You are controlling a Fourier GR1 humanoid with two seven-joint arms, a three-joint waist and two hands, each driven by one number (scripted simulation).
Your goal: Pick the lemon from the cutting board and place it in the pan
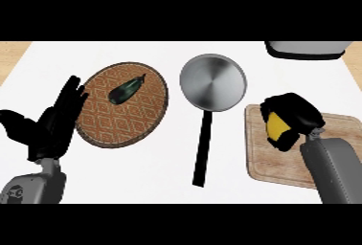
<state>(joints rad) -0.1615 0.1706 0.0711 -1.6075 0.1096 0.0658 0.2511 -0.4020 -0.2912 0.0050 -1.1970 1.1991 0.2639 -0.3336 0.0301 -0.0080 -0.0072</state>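
On the white counter (141, 172) the biggest things are a round woven mat (141, 122) at the left and a wooden cutting board (265, 165) at the right. Between them lies the pan (213, 82), its long black handle (203, 148) pointing toward the robot. The pan's bowl lies to the left of the right hand (300, 112) and a little farther from the robot, so I judge that the coming move goes leftward and slightly forward.

The right hand is over the board, its fingers curled round the lemon (277, 126). Only a yellow patch shows, so I cannot tell the lemon's long axis, nor whether it is lifted off the board. The right forearm (336, 167) enters from the lower right. The left hand (53, 124) rests open beside the mat, fingers up, farther from the pan. A small dark green vegetable (127, 91) lies on the mat.
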